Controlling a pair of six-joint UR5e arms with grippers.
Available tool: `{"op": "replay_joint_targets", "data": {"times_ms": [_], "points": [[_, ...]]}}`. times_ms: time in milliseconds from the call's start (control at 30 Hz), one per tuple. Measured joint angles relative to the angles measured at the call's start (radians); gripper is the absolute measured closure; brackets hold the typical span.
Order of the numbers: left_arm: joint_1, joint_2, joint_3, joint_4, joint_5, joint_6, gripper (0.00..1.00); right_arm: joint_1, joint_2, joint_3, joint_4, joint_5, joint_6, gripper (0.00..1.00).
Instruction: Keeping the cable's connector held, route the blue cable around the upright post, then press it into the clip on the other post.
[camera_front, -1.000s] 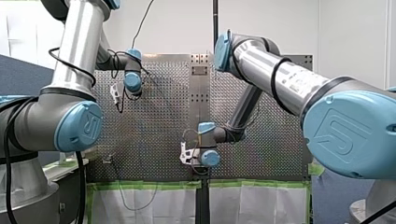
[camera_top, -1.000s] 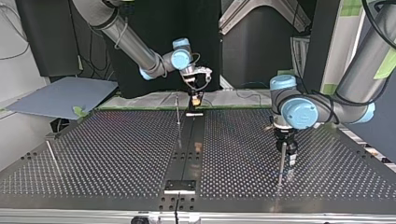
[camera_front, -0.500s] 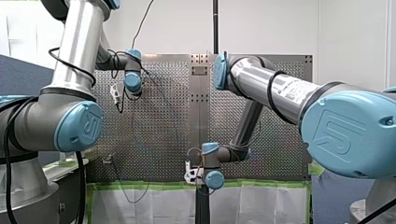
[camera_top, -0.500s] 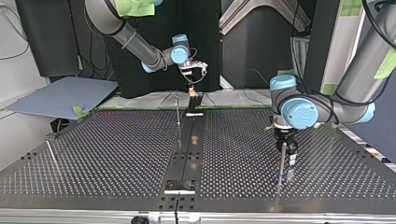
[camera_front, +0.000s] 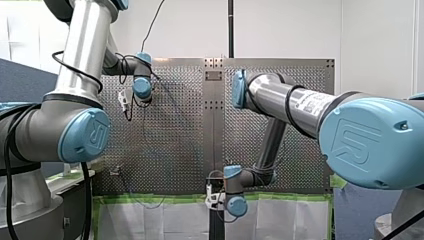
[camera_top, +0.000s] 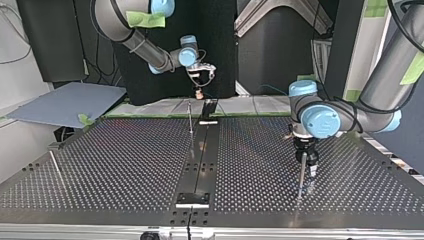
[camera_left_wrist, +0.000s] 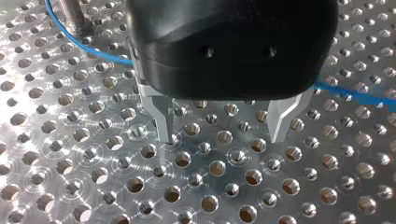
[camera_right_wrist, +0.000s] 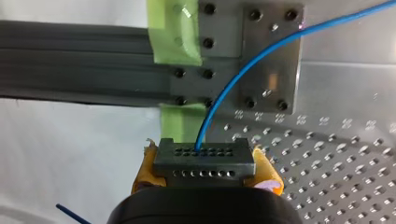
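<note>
Right gripper (camera_right_wrist: 205, 164) is pinching connector (camera_right_wrist: 204, 157), left gripper (camera_left_wrist: 222, 134) hanging spread near post (camera_left_wrist: 72, 11); keeping blue cable (camera_right_wrist: 243, 70) taut seems key.

The perforated silver metal tabletop (camera_front: 170, 140) is seen in the front view from behind and above the arms, and in the top view from low across it, facing them. It is viewed very closely beneath the left tool (camera_left_wrist: 222, 137), and its edge is seen ahead of the right tool (camera_right_wrist: 206, 173), beyond the gripped grey multi-hole connector (camera_right_wrist: 204, 156).
</note>
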Motion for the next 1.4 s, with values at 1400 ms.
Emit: {"op": "replay_joint_targets", "data": {"times_ms": [1400], "points": [[0.001, 0.000, 0.000, -0.003, -0.002, 0.003, 0.00, -0.124, 0.048, 0.076, -0.097, -0.050, -0.030, 1.00]]}}
